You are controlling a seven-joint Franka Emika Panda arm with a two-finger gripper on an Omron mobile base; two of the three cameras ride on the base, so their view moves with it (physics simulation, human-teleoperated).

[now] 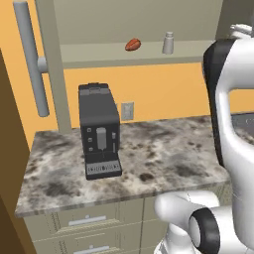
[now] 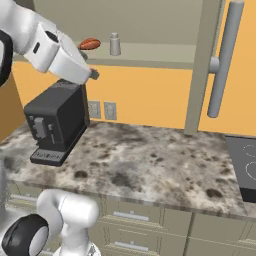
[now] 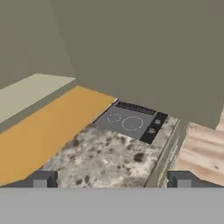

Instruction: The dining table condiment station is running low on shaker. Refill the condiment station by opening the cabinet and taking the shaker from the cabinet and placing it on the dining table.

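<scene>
Cabinet open; shaker upright on shelf, just right of brown lump. Your gripper spread wide, empty, below shelf edge, aimed off toward stovetop. Shaker lies above and right of hand; long axis vertical

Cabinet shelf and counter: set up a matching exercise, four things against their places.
Things:
1. shaker
2. reddish-brown lump
3. coffee machine
4. cooktop

Places:
A. left end of the stone counter
B. open cabinet shelf, right spot
C. right end of the counter
D. open cabinet shelf, left spot

Pairs: 1-B, 2-D, 3-A, 4-C
</scene>
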